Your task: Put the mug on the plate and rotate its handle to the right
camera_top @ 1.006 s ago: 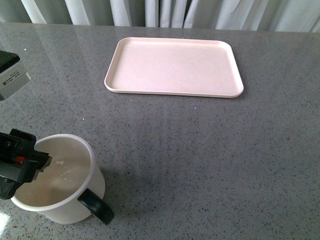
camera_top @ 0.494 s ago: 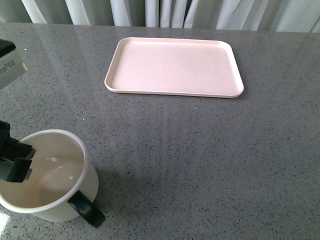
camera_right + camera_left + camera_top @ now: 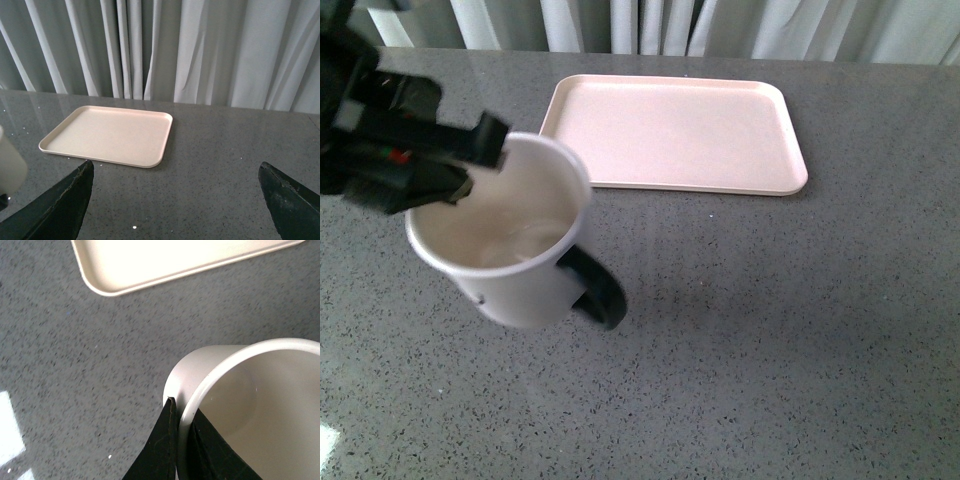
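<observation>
Indoor setting, laid out like a test or demonstration station. A dark grey, speckled, stone-look tabletop [image 3: 770, 330] is seen across the whole front view, and patches of light are reflected in its polished surface. The far edge is backed by pale curtains [image 3: 200, 50], hung in close vertical folds. Plain household tableware is noted: a pale pink plate [image 3: 670, 130] and a white mug [image 3: 510, 250]. Whether it is a home or a lab cannot be settled.
</observation>
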Available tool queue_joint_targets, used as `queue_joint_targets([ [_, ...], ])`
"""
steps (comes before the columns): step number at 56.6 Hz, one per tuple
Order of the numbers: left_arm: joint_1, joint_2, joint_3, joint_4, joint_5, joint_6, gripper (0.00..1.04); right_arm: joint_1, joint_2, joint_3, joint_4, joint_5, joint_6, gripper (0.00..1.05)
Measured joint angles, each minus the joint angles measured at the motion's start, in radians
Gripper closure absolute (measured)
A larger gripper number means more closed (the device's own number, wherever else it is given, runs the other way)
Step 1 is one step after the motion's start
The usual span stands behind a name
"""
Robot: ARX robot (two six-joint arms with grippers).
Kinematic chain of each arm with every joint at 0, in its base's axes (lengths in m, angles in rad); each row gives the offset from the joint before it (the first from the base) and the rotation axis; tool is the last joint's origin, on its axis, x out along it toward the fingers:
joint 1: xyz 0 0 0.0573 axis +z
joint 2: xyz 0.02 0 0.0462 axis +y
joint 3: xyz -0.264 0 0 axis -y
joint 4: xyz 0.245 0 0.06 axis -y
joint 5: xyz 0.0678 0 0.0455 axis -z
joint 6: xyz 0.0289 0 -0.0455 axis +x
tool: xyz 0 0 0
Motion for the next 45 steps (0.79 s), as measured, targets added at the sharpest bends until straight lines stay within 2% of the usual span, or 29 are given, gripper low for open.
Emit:
queue_joint_targets([
  [11, -0.074, 0.115, 0.177, -0.043, -0.008, -0.022, 1.03, 0.0, 0.0, 0.0, 0.0, 0.0, 0.0, 0.09],
  [22, -0.108, 0.215, 0.329, -0.073, -0.024, -0.028, 1.03, 0.0, 0.0, 0.0, 0.0, 0.0, 0.0, 0.09],
  [45, -0.115, 0.22, 0.346, -0.075, -0.033, -0.028, 1.03, 0.0, 0.0, 0.0, 0.0, 0.0, 0.0, 0.09],
])
